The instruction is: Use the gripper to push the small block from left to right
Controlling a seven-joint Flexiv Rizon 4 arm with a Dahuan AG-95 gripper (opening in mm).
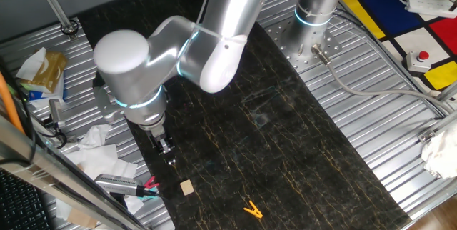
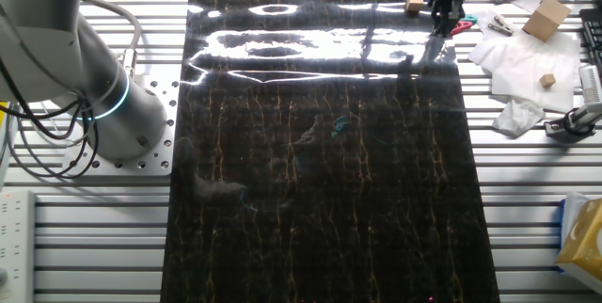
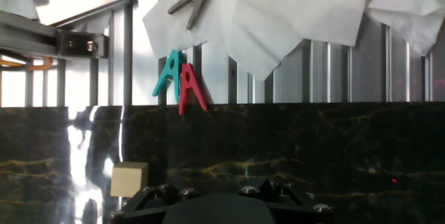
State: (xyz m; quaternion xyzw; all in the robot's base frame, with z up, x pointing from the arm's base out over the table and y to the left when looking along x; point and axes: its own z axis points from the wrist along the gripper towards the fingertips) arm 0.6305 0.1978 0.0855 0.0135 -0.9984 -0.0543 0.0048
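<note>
**A:** One fixed view: where does the small block (image 1: 187, 188) lie from the gripper (image 1: 168, 155)?

**B:** On the dark mat, just beside the tip and apart from it, off toward the yellow clip (image 1: 252, 209). The fingers point down, holding nothing; I cannot tell whether there is any gap between them.

**A:** The other fixed view?

**B:** The gripper (image 2: 445, 16) hangs at the mat's far edge, the small block (image 2: 415, 1) near it on the right of frame. Glare washes that end, and the arm is cut off by the frame.

**A:** Hand view?

**B:** The small block (image 3: 129, 179) sits low left, off the gripper's centreline. Only the gripper's black base shows; the fingertips are out of frame. Teal and red pegs (image 3: 178, 79) lie beyond the mat.
</note>
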